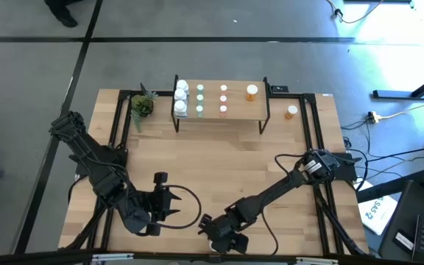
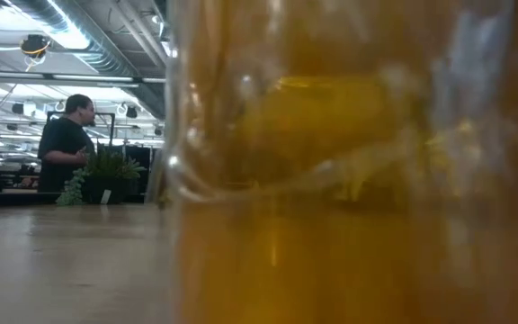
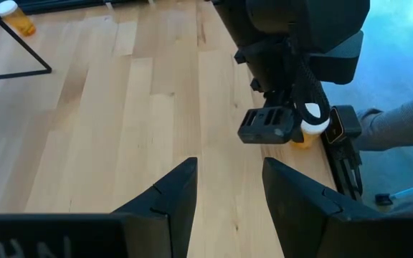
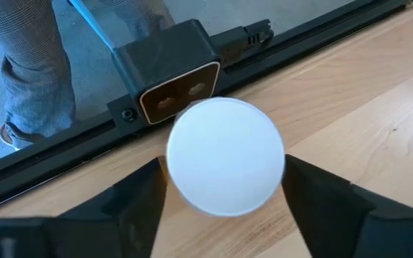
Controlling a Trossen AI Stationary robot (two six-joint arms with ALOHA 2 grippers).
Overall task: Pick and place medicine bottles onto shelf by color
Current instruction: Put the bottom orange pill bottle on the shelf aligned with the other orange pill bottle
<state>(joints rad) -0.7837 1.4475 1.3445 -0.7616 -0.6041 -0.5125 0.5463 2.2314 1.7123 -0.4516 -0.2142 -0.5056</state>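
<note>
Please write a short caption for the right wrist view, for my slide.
Right gripper straddles an orange bottle's white cap at the table edge, jaws not yet clamped.

Floor paper [image 1: 375, 211], maybe "SA5", else illegible

The left arm enters from the table's left edge, folds at its elbow and runs toward the near edge, ending in the left gripper [image 1: 169, 204] well above the near-left part of the table. Its two dark fingers [image 3: 171, 197] stand parted with a clear gap between them and nothing in that gap. The right arm reaches from its base at the right side diagonally down to the near edge. The right gripper [image 1: 223, 234] sits at the near-centre edge, pointing downward, its fingers [image 4: 138, 193] spread apart on either side of a round white cap.
</note>
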